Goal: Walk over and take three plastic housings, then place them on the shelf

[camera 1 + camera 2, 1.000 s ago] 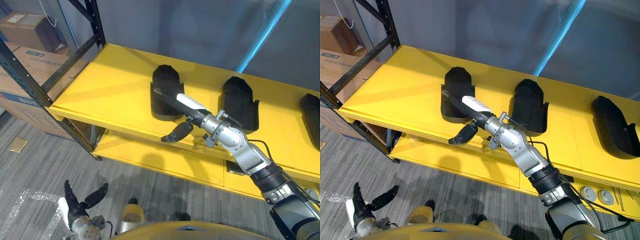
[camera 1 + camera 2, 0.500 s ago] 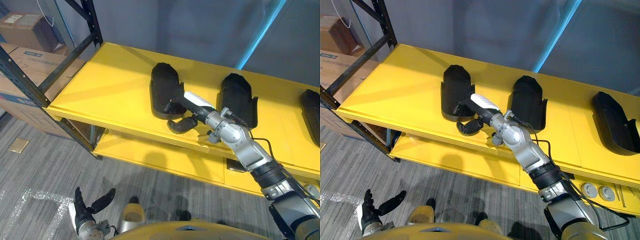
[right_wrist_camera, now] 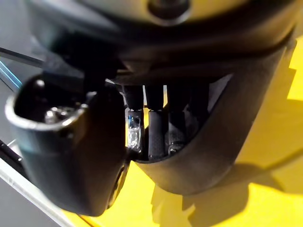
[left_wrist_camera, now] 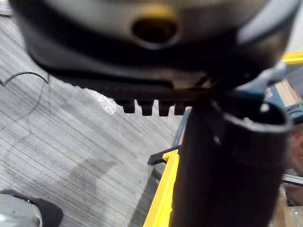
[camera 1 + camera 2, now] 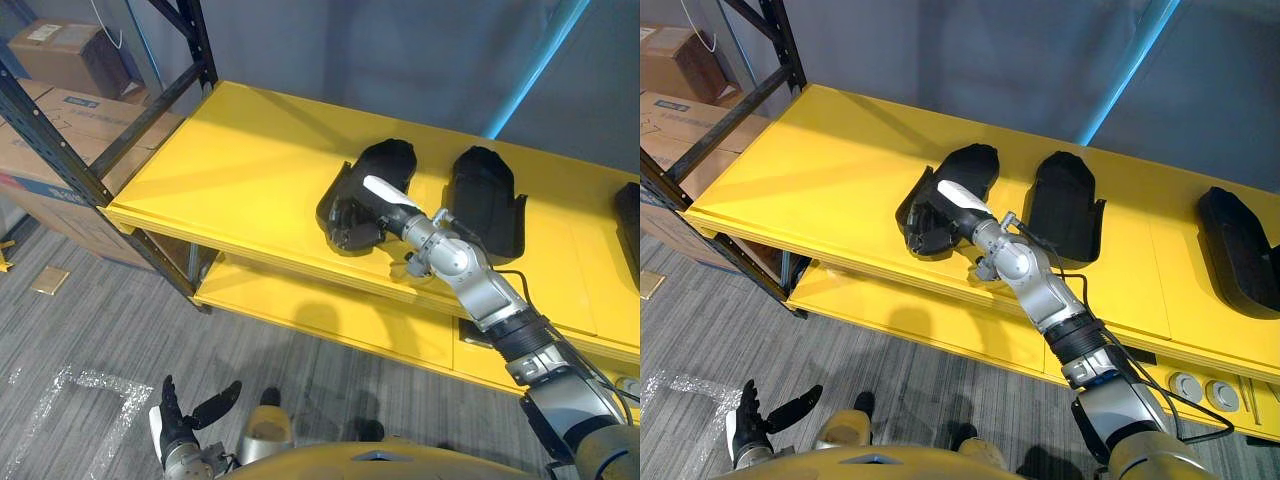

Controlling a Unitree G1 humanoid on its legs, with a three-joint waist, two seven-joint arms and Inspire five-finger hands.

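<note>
– Three plastic housings are counted on the yellow shelf (image 5: pixel 230 150). Which of them is being handled?

– The leftmost housing (image 5: pixel 378 170) is held at its near end by the right hand (image 5: pixel 392 208). The fingers (image 3: pixel 156 135) are curled round the housing's near wall and the white-covered back of the hand is over its top, so the hand is clamped on it.

– Why is it taken at that end?

– That end lies closest to the front edge of the shelf, where it is most easily reached. It is also judged that the wall there gives a rim to hook, so the shell can be swung or dragged from one end. Whether it is raised or rests on the board cannot be told.

– Which way is it pointed?

– Its long axis is set on a diagonal, from the gripped end near the front edge towards the back and the robot's right. The rounded end is aimed at the rear wall and leans towards the middle housing (image 5: pixel 485 200), near it but apart. That one is laid straight front to back, and the third housing (image 5: pixel 1240 250) is kept well apart at the right.

– And the other hand?

– The left hand (image 5: pixel 185 425) is hung low above the floor (image 5: pixel 90 330), its fingers spread, with nothing held.
</note>
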